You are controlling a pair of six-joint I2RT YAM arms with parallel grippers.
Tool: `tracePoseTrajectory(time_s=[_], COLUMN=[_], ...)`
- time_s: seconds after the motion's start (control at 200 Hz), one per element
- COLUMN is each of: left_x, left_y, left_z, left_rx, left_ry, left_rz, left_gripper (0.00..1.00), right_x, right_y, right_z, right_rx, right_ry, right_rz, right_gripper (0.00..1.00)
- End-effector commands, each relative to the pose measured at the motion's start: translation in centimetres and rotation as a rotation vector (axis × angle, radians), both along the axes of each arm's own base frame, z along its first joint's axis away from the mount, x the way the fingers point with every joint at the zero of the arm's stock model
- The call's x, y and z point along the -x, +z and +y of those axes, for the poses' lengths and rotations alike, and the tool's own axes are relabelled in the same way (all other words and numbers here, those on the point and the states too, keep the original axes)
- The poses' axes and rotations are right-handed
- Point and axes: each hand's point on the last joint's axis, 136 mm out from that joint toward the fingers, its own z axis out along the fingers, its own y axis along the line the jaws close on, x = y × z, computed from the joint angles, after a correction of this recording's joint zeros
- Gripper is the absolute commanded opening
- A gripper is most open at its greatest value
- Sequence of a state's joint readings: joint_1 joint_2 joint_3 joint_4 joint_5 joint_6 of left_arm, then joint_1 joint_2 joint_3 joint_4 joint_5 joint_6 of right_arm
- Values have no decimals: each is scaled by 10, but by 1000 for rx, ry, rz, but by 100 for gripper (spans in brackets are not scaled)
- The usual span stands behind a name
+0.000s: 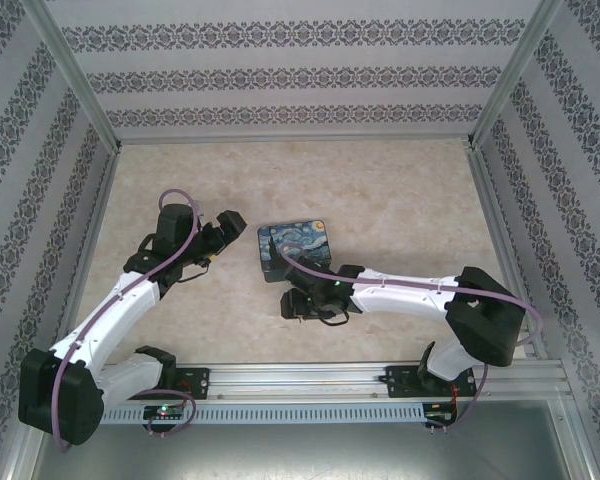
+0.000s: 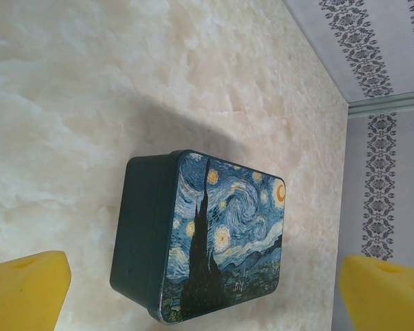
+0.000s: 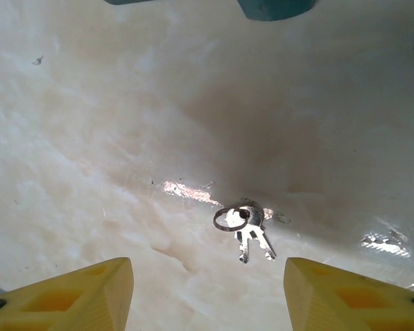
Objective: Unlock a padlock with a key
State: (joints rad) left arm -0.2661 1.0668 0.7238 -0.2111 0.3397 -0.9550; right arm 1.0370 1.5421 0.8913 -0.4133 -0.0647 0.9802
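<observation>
Two small silver keys (image 3: pixel 247 231) on a ring lie flat on the marble table, just ahead of my right gripper (image 3: pixel 207 289). Its yellow fingers (image 3: pixel 69 293) stand apart, open, and touch nothing. From above, the right gripper (image 1: pixel 295 303) hovers low near the front left corner of a tin box (image 1: pixel 295 250). My left gripper (image 1: pixel 230 225) is open beside the box's left side, with its yellow pads (image 2: pixel 27 286) wide and empty. The padlock is hidden from me.
The tin box (image 2: pixel 221 234) has a starry-night painted lid and dark sides, and it sits closed mid-table. Patterned walls with metal posts (image 1: pixel 90 100) enclose the table on three sides. A metal rail (image 1: pixel 380 378) runs along the near edge.
</observation>
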Motion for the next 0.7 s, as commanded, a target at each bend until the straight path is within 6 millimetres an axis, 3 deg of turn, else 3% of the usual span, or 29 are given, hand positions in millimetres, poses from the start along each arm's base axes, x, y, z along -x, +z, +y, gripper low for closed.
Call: tracePoseTrajectory(time_s=[0.0, 0.455, 0.694], left_x=[2, 2, 2], left_y=[-2, -1, 0], left_z=[1, 1, 1], left_rx=[19, 14, 14], left_ry=[3, 0, -1], left_rz=[10, 6, 5], left_gripper=[99, 100, 100], right_x=[-4, 22, 23], right_y=[-1, -13, -23], right_z=[-2, 15, 16], right_rx=[40, 27, 43], right_ry=[-32, 23, 24], right_rz=[-1, 30, 36], right_gripper=[60, 58, 58])
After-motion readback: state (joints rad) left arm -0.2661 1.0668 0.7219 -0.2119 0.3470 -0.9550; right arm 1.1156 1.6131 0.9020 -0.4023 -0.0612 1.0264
